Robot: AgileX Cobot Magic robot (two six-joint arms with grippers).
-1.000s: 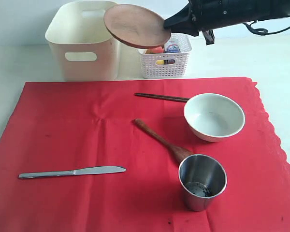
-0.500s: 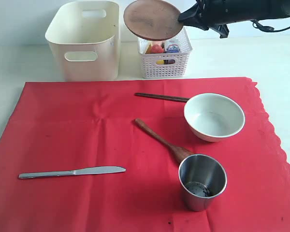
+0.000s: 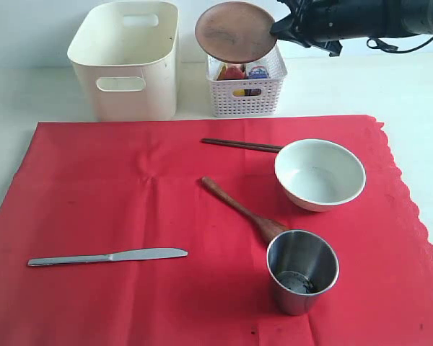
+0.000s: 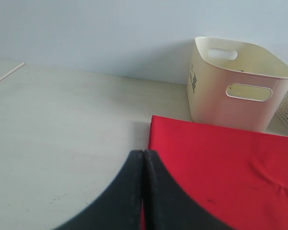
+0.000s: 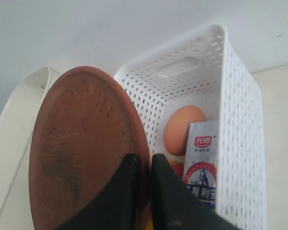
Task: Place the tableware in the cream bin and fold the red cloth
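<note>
Over the back of the table in the exterior view, your right gripper [image 3: 274, 32] pinches the round brown plate [image 3: 234, 31] by its rim, jaws narrow on it. A second ago the plate hung over the right rim of the cream bin [image 3: 159, 90]. Now it has moved rightward and stands steeper, above the white lattice basket [image 3: 249, 99] and clear of the bin. Nothing on the red cloth [image 3: 115, 187] has shifted. The dark chopsticks [image 3: 242, 145] lie beside the white bowl [image 3: 320, 173], and the brown wooden spoon [image 3: 238, 207] ends right by the steel cup [image 3: 302, 270]. The steel table knife [image 3: 108, 256] lies alone toward the left. All of these lie well in front of the gripper, down on the cloth.

From the left wrist view, your left gripper [image 4: 143, 154] has its fingers [image 4: 129, 191] pressed together with nothing between them. It sits over the cloth's edge where red meets the bare table [image 4: 62, 129]. The cream bin stands beyond, at the cloth's far corner.

From the right wrist view, you see the fingers [image 5: 168, 191] clamped on the plate's edge. The tilted plate stands beside the basket, which holds an egg [image 5: 182, 129] and a milk carton [image 5: 201, 167]. A strip of the bin's cream rim shows past the plate.
</note>
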